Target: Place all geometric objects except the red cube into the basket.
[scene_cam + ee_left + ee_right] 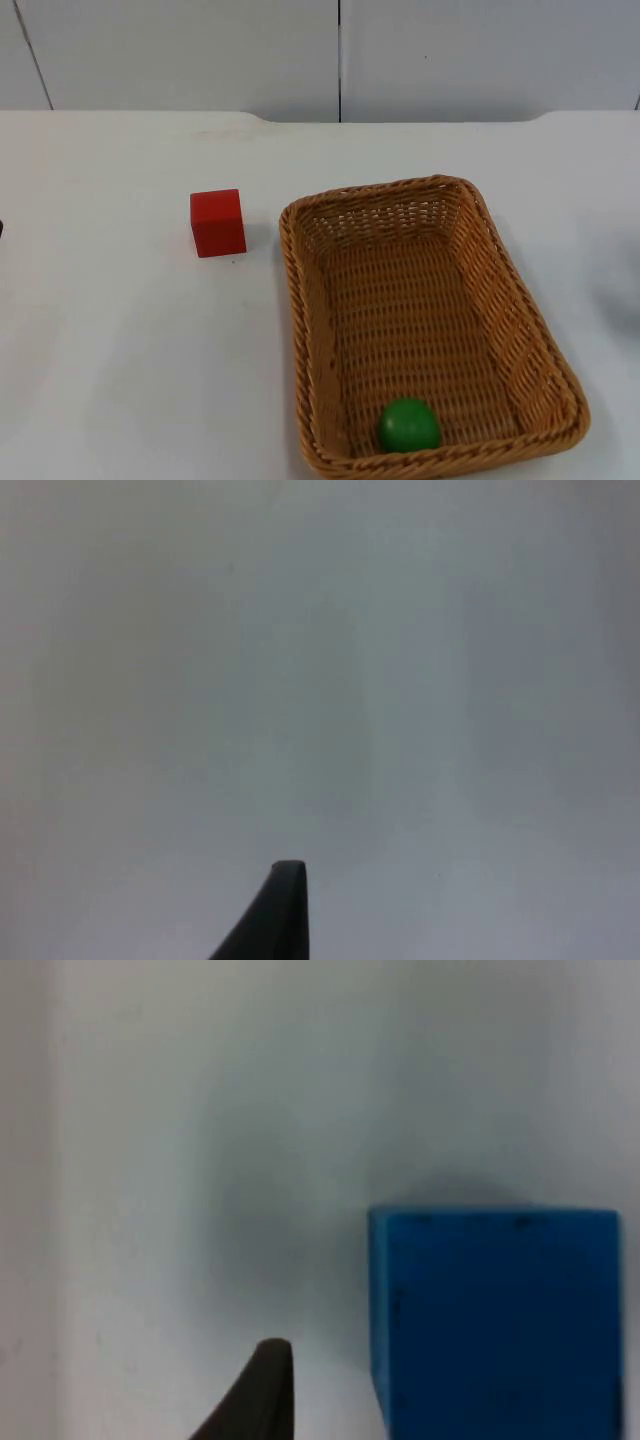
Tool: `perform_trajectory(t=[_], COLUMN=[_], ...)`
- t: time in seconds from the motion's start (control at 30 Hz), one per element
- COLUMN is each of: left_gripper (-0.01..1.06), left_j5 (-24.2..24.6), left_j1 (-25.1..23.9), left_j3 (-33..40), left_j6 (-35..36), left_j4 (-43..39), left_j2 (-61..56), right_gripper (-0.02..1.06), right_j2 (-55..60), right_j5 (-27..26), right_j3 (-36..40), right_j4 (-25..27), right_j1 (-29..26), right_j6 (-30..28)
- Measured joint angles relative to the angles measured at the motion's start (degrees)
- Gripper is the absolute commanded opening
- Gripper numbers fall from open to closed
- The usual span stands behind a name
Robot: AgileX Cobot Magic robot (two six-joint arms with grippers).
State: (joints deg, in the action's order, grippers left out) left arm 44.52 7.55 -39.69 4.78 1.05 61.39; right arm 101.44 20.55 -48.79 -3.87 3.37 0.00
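Top view: you are looking down on a white bench [130, 380] that ends at a grey partition wall [200, 50]. A woven wicker basket [303, 330] sits on the right half of the bench, long and rectangular, with its near end close to the bench's front edge. Inside it, a green ball [408, 425] lies on the woven floor at the near end, close to the near wall. A red cube [218, 222] stands on the bench just beside the basket's far left corner, apart from the rim and not touching it.

Left wrist view: you see the left claw [285, 900] as one black fingertip over bare white bench. The second finger is out of frame, but this claw is open.

Right wrist view: the right claw [265, 1385] also appears as a single dark fingertip over the bench. Just beside that fingertip stands a blue cube [495, 1320], resting on the bench with its flat top face toward the camera. The fingertip and the blue cube are near each other, with a strip of white bench between them. Here too, the claw is open.
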Motion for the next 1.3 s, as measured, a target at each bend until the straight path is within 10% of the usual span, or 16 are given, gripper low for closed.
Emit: perform_trajectory(t=[0.37, 0.5, 0.63, 1.3], left_gripper=[1.05, 1.05, 1.05, 1.05], left_j5=[0.0, 0.0, 0.0, -0.1], left_j1=[0.0, 0.0, 0.0, 0.0], left_j3=[0.0, 0.0, 0.0, 0.0], left_j6=[0.0, 0.0, 0.0, 0.1], left_j4=[-0.1, -0.2, -0.2, -0.4], left_j2=[0.0, 0.0, 0.0, 0.0], right_gripper=[0.88, 0.61, -0.01, 0.0], right_j2=[6.7, 6.8, 6.8, -22.0], right_j5=[-9.3, -9.7, -9.7, 8.2], right_j3=[-0.1, -0.1, -0.1, -0.1], right_j4=[0.2, 0.2, 0.3, 0.7], right_j1=[0.0, 0.0, 0.0, 0.0], right_j6=[0.4, 0.4, 0.5, 0.5])
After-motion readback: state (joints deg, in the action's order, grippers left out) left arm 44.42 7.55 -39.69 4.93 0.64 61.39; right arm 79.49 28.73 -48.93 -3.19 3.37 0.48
